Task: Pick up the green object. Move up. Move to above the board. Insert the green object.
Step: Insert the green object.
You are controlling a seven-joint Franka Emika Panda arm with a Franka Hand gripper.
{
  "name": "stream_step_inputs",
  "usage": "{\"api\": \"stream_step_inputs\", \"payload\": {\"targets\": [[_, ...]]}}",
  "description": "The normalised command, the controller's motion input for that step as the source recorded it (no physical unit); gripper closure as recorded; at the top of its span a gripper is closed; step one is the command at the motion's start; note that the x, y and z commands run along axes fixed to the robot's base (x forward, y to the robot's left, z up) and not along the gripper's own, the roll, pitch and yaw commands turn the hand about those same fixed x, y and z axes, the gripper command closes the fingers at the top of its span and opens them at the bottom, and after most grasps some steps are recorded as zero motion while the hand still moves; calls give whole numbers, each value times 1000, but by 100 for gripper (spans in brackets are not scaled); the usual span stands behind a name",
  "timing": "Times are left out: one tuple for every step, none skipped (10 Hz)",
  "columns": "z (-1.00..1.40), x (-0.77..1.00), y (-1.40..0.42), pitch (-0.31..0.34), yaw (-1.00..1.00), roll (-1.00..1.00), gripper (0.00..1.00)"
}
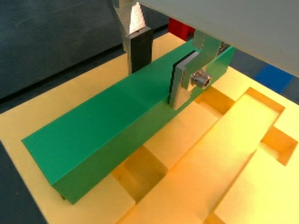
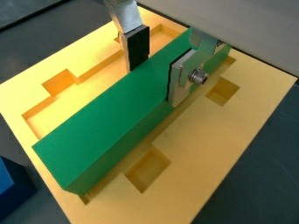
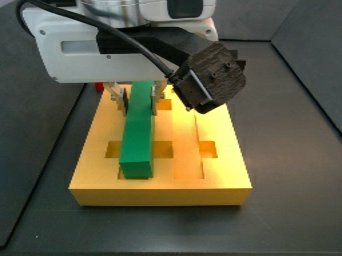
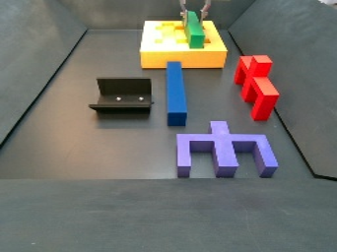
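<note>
One green object [image 2: 111, 118] (claw [image 2: 160, 63]-clamped)

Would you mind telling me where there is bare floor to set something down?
Free: the near floor left of the purple piece, and left of the fixture. Crowded: the board, where the gripper holds the green object, and between blue bar and red block.

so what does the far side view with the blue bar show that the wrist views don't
Only that side view fully shows the blue bar, the red block, the purple piece and the fixture, all on the floor apart from the board. Only the wrist views show the gripper closely: its fingers clamp the green bar on both sides, over a groove with square holes alongside. Both show the green bar on the board, lengthwise, with the gripper at it.
</note>
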Motion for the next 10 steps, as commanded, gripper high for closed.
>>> {"api": "stream_step_inputs", "payload": {"targets": [[-294,83,-91,137,-214,113,100],[-280,0,0,136,-311,106,100],[-203,-91,0,110,-303,106,100],[-137,-117,0,99,-251,130,100],[-160,-54,-54,77,-146,131,100],[-151,-151,-71,51,-54,151,100],[-163,-186,-57,27,0,137,100],[-197,-123,-43,0,71,137,100],[-197,0,-23,13,120,100,100],[-169,0,0,31,6,59,100]]}}
